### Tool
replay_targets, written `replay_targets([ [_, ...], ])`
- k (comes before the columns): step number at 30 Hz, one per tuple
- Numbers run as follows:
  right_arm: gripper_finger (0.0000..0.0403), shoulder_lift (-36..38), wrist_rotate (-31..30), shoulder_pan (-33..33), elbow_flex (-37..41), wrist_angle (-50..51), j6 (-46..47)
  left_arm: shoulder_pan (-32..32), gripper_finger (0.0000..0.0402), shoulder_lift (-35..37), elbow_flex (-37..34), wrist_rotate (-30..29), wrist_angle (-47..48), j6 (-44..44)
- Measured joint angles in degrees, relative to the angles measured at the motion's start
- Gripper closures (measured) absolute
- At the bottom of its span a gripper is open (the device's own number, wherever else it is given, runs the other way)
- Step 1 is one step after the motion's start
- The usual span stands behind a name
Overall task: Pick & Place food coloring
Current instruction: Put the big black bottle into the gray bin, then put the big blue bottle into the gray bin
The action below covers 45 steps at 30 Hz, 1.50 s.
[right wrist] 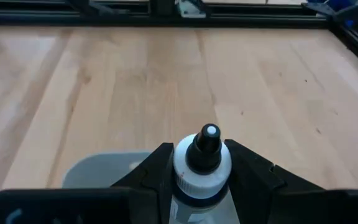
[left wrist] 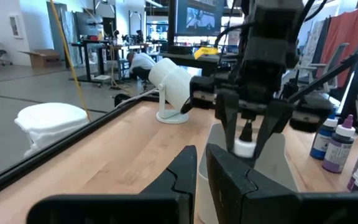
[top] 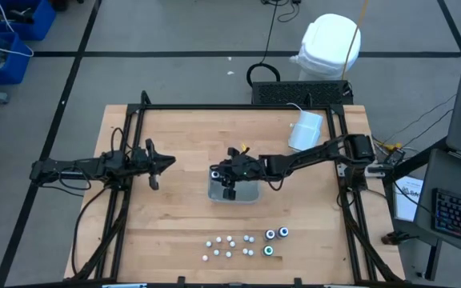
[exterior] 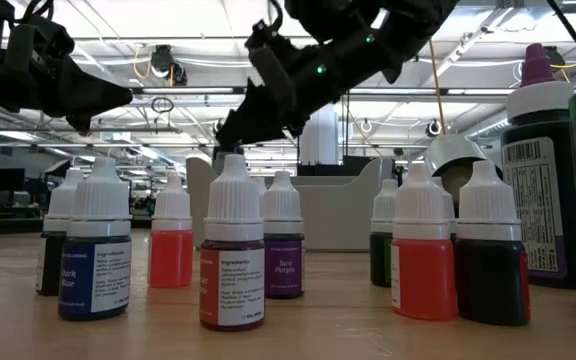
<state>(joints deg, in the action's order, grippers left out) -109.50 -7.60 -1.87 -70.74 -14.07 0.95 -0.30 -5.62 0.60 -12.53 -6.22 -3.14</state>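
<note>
A: From the high view, the right gripper [top: 230, 190] hangs over the clear tray [top: 248, 196] near the middle of the surface [top: 174, 232]. The left gripper [top: 155, 170] waits well apart, toward the left side. The rest of the food coloring bottles [top: 230, 246] stand in a loose cluster near the front edge, three darker round ones [top: 274, 238] just beside them.

B: And the low view?

A: It looks through that cluster: small dropper bottles with white caps, red [exterior: 171, 242], purple [exterior: 283, 236], dark blue [exterior: 95, 252] and others, all upright. The right arm comes down behind them; what its fingers carry cannot be made out there.

B: The left wrist view?

A: The left arm's own fingers [left wrist: 185, 171] are nearly pressed together with nothing between them. Beyond, the right gripper [left wrist: 247, 140] pinches a held bottle [left wrist: 245, 143] by its white collar, just above the tray's wall.

B: The right wrist view settles it?

A: Yes. The right fingers [right wrist: 157, 165] stand partly spread, clamped on either side of the bottle's white shoulder [right wrist: 201, 171], its dark nozzle pointing up, with the tray's corner [right wrist: 98, 168] just below.

B: How would it handle?

A: Likely light, with stiff plastic walls that give a little if squeezed. The round body may be slick, so a hold at the collar under the cap seems soundest; tall and narrow, it could tip when set down.
</note>
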Motion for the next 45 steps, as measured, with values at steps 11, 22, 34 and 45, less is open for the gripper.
replay_targets([
  [11,0.0290,-3.76,-0.04,0.91,0.02,-1.82,0.28,0.00,0.0362,0.00,0.00,-0.02,0.00,-0.04],
  [22,0.0283,-3.75,-0.09,0.94,0.02,-1.59,-0.07,0.00,0.0362,-0.01,0.00,-0.05,0.02,-0.13],
  [34,0.0238,-2.31,-0.10,0.94,0.24,-3.02,-0.18,0.00,0.0362,-0.01,0.00,-0.05,0.01,-0.13],
  [45,0.0216,4.63,0.00,0.20,0.24,-2.45,-3.64,0.00,0.0362,0.02,0.00,-0.05,0.11,-0.11],
])
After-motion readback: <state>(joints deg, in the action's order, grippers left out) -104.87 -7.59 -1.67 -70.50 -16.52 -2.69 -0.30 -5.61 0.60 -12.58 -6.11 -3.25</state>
